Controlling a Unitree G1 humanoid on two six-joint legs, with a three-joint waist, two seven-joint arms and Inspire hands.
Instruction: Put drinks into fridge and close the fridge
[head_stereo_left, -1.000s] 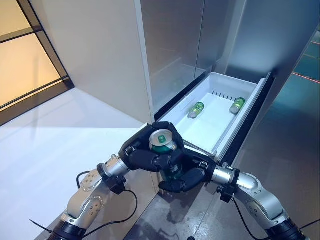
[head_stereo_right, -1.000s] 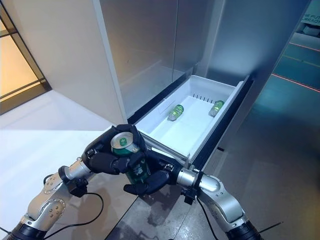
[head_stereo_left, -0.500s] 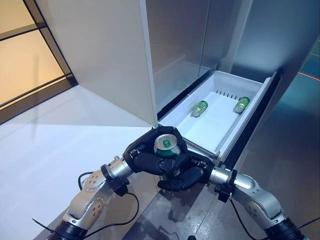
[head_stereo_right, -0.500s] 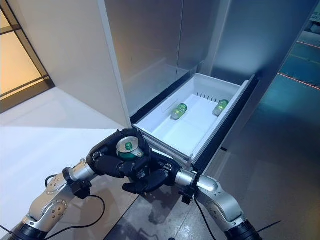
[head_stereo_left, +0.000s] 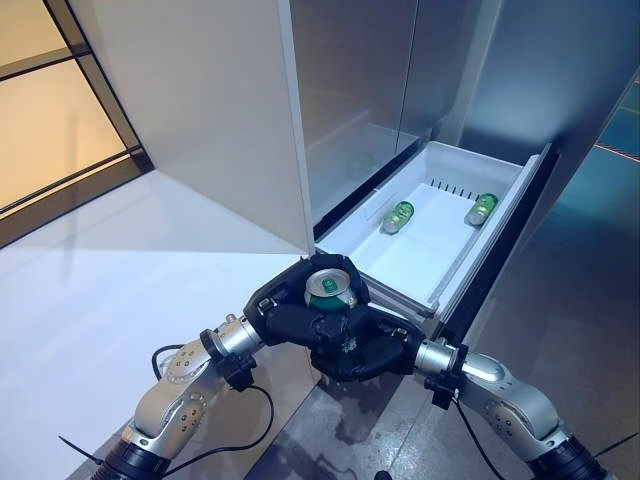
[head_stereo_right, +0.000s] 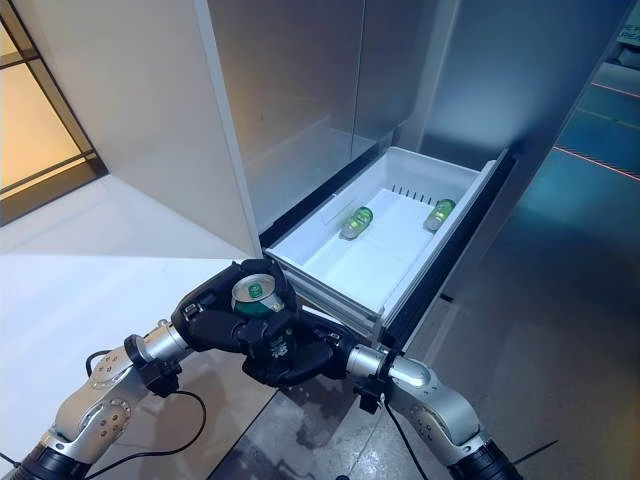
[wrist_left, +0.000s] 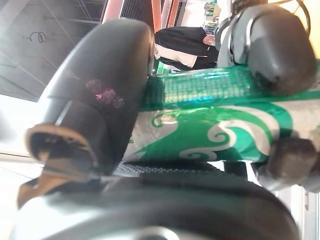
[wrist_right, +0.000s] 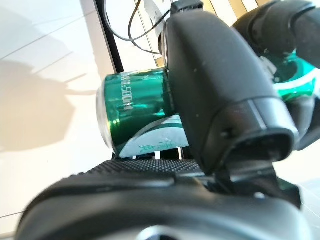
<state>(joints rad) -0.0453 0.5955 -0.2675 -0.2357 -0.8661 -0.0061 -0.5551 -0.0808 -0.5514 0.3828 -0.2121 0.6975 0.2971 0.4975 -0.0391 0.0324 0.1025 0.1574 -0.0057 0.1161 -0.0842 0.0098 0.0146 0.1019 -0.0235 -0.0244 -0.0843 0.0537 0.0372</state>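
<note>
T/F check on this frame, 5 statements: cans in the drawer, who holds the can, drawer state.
1. Both hands are wrapped round one green can. True: the left hand and right hand both curl on it.
2. The white drawer is shut. False: it is pulled out and open.
3. Two cans already lie in the drawer. True: one can nearer its left wall, another can by its right wall, both on their sides.
4. The held can is inside the drawer. False: it is held upright in front of the drawer's near edge, outside it.
5. The two cans in the drawer touch each other. False: they lie apart, with bare drawer floor between them.
</note>
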